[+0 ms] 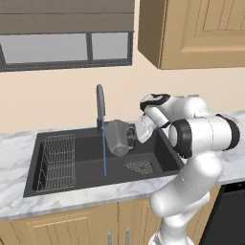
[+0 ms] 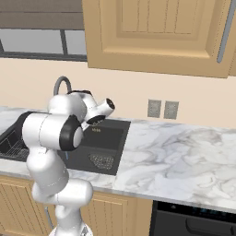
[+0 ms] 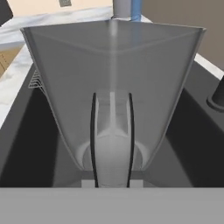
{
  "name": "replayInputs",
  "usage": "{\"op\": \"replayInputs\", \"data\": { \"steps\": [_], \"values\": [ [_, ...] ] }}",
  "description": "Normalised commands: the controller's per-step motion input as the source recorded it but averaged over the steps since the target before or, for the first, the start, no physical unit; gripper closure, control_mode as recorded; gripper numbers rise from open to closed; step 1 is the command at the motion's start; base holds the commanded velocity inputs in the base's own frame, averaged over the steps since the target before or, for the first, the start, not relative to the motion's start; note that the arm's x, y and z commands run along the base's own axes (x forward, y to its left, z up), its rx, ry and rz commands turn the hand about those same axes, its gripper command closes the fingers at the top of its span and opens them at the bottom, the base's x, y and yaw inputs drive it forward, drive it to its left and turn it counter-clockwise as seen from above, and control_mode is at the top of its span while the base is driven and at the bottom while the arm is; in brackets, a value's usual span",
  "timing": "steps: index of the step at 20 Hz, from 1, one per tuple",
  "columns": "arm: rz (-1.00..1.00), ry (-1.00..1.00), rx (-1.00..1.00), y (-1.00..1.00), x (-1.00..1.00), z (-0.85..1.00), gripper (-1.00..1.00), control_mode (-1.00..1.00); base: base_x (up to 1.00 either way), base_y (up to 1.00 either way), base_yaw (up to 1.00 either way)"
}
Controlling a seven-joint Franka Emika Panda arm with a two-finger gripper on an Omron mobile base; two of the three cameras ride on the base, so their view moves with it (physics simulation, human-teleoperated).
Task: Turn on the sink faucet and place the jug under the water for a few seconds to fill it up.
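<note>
The grey faceted jug (image 1: 116, 137) hangs over the black sink (image 1: 86, 148), held by its dark loop handle (image 3: 112, 140). My gripper (image 1: 130, 136) is shut on that handle from the right. The dark gooseneck faucet (image 1: 100, 105) stands at the back rim, and a thin blue stream of water (image 1: 105, 155) falls from it into the basin. The stream passes just left of the jug, beside it and not into it. In the hand view the jug's wall (image 3: 113, 74) looms close, with the spout (image 3: 122, 8) and the water (image 3: 136, 8) beyond its rim.
A wire rack (image 1: 57, 162) fills the sink's left part and a perforated drain plate (image 1: 139, 166) lies at its right front. Marble counter (image 2: 184, 152) runs to the right, under wall cabinets (image 2: 152, 37) and two outlets (image 2: 162, 109). A window (image 1: 67, 48) sits behind the faucet.
</note>
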Motion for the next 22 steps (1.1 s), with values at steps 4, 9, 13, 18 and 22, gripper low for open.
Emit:
{"op": "replayInputs", "data": {
  "steps": [4,9,13,18,22],
  "values": [
    [0.00,-0.04,0.01,0.14,0.03,-0.27,1.00,-1.00,0.00,0.00,0.00],
    [0.00,-0.02,0.02,0.20,0.16,-0.21,1.00,-1.00,0.00,0.00,0.00],
    [0.00,-0.02,0.00,0.28,0.30,-0.10,1.00,-1.00,0.00,0.00,0.00],
    [-0.02,0.00,0.00,0.20,0.29,-0.04,1.00,-1.00,0.00,0.00,0.00],
    [-0.01,0.00,0.00,0.05,0.22,-0.02,1.00,-1.00,0.00,0.00,0.00]
  ]
}}
